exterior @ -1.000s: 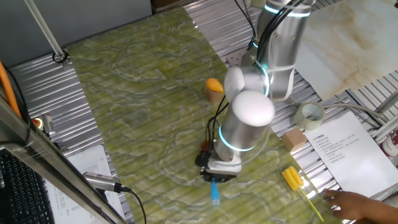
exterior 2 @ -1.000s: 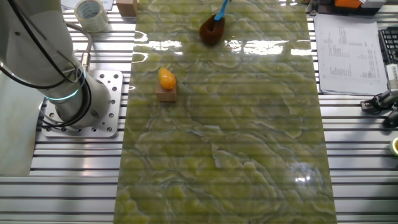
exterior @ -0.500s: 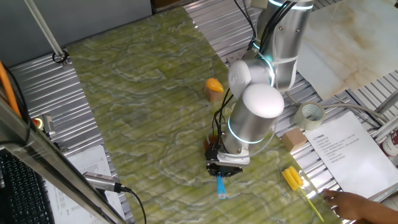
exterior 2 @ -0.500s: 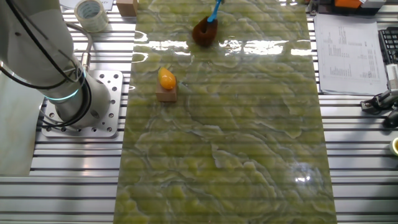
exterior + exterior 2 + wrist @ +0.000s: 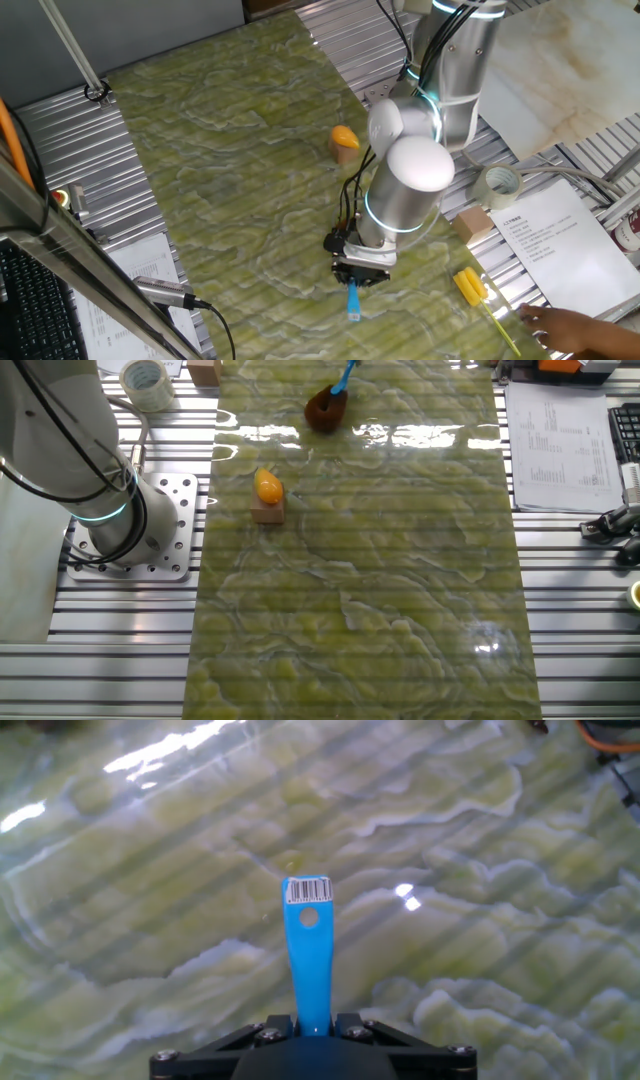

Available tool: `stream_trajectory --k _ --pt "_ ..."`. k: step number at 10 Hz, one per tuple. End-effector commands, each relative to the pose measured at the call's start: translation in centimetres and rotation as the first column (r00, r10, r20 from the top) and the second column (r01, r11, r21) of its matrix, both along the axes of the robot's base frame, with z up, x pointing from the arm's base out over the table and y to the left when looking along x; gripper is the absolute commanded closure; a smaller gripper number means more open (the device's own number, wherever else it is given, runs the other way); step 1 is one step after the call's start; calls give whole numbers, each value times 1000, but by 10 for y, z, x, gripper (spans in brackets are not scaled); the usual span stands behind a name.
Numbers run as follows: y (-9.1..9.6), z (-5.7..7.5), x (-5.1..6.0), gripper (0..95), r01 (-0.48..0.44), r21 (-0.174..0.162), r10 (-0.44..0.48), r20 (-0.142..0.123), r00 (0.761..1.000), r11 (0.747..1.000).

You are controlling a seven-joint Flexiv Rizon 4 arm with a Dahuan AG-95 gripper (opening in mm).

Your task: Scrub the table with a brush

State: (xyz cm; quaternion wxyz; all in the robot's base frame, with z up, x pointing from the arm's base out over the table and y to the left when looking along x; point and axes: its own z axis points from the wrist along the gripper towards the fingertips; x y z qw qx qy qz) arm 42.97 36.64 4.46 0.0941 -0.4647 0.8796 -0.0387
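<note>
The brush stands with its reddish-brown bristles (image 5: 322, 412) pressed on the green-yellow marbled table (image 5: 220, 150) near one end of it. Its light-blue handle (image 5: 353, 300) sticks out past my gripper (image 5: 360, 272), which is shut on the handle. In the hand view the handle (image 5: 308, 955), with a barcode sticker and a hole at its tip, rises from between the jaws of my gripper (image 5: 312, 1028) over the table (image 5: 150, 870). The bristles are hidden in that view. The other fixed view shows only the bristles and a bit of handle (image 5: 345, 375) at the top edge.
An orange object on a small wooden block (image 5: 344, 140) (image 5: 267, 495) stands on the table beside the arm. A tape roll (image 5: 500, 183), a yellow tool (image 5: 470, 285), printed sheets (image 5: 545, 235) and a person's hand (image 5: 560, 325) lie off the slab. The robot base (image 5: 130, 530) sits on ribbed panels.
The brush and gripper have slid sideways across the table over the last second; in the other fixed view the bristles have moved a little to the left. The grip is unchanged.
</note>
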Motion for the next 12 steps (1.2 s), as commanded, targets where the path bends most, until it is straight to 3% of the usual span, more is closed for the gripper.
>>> stream_trajectory --k 1,5,9,12 --pt "1 1 2 950 -8 0 8 6 1000 1000" --pt "-13 -6 -9 950 -70 -2 70 9 998 998" --pt "-41 -8 -33 950 -127 -5 127 8 992 992" --pt "-41 -6 -32 950 -99 10 99 6 995 995"
